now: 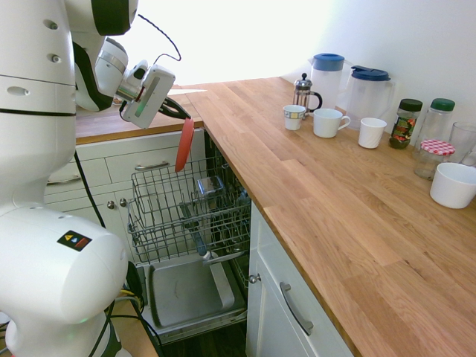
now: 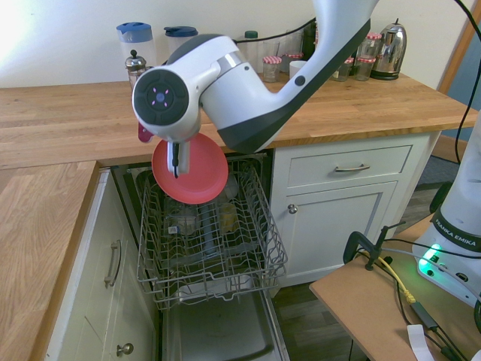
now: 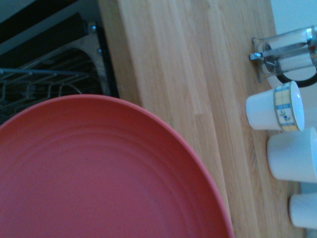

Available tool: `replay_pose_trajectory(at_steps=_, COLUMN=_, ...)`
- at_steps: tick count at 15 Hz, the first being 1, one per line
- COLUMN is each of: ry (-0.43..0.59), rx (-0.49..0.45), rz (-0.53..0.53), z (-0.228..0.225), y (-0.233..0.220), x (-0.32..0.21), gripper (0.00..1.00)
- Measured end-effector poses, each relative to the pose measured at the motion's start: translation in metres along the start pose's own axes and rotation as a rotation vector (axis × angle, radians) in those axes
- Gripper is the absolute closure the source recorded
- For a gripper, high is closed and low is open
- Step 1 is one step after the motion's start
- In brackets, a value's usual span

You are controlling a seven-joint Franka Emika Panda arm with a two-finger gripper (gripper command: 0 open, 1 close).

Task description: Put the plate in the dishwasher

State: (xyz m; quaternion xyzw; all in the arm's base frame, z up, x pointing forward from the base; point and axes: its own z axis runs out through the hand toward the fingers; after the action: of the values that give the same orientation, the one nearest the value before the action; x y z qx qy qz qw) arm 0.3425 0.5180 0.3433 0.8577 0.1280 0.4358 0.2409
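Note:
The coral-red plate (image 1: 183, 146) hangs on edge, held by its upper rim in my gripper (image 1: 184, 119), which is shut on it. It hovers above the back part of the dishwasher's pulled-out grey wire rack (image 1: 186, 212), near the counter corner. In the second exterior view the plate (image 2: 192, 170) shows its full round face over the rack (image 2: 214, 244), with the wrist covering the fingers. The dishwasher door panel (image 1: 186, 291) lies open below. In the wrist view the plate (image 3: 99, 173) fills the lower left.
On the wooden counter (image 1: 327, 193) stand a French press (image 1: 303, 93), three white mugs (image 1: 327, 123), two jugs (image 1: 368, 93), jars (image 1: 405, 123) and a white bowl (image 1: 453, 184). White drawers (image 2: 349, 169) flank the dishwasher. A kettle (image 2: 389, 49) sits at the back.

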Motion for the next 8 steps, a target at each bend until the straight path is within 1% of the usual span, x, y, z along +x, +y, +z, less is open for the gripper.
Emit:
replay_pose_trajectory(at_steps=3, ry=0.086, rx=-0.034, rz=-0.064, z=-0.005, y=-0.034, x=-0.025, gripper=1.0)
replay_pose_trajectory(at_steps=8, ry=0.151, rx=-0.113, rz=-0.073, z=0.002, y=-0.09, x=-0.056, gripper=1.0)
